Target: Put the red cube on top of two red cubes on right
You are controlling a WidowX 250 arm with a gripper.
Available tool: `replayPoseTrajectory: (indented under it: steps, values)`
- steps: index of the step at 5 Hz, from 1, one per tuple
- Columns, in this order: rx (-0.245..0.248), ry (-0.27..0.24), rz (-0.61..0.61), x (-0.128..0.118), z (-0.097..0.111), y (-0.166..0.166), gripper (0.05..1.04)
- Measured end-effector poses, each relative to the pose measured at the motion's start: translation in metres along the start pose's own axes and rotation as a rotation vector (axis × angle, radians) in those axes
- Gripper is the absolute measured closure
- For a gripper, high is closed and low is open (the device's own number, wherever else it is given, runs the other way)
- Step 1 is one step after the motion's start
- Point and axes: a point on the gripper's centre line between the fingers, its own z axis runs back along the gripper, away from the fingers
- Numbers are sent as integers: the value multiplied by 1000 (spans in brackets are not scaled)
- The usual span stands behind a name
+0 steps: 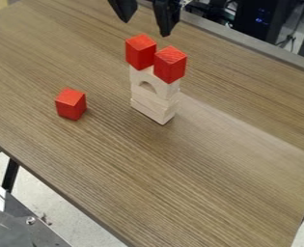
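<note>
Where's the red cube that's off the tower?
At the camera view's left, the lone red cube sits on the wooden table, left of the pale block tower and apart from it.

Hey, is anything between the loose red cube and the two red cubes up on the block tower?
Nothing visible stands between the loose red cube and the two red cubes on the block tower, just tabletop. The open hand hangs near the upper cubes, height unclear.

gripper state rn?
Gripper: open, fingers apart, nothing held, near the two red cubes on the stack.
</note>
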Motion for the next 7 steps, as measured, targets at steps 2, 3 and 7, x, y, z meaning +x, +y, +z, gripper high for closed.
replayPoseTrajectory:
  steps: [2, 3, 7]
  values:
    - [8, 51, 59, -13, -7, 19, 84]
    - [28, 71, 93, -25, -7, 41, 84]
    - [127, 273, 109, -124, -14, 119, 84]
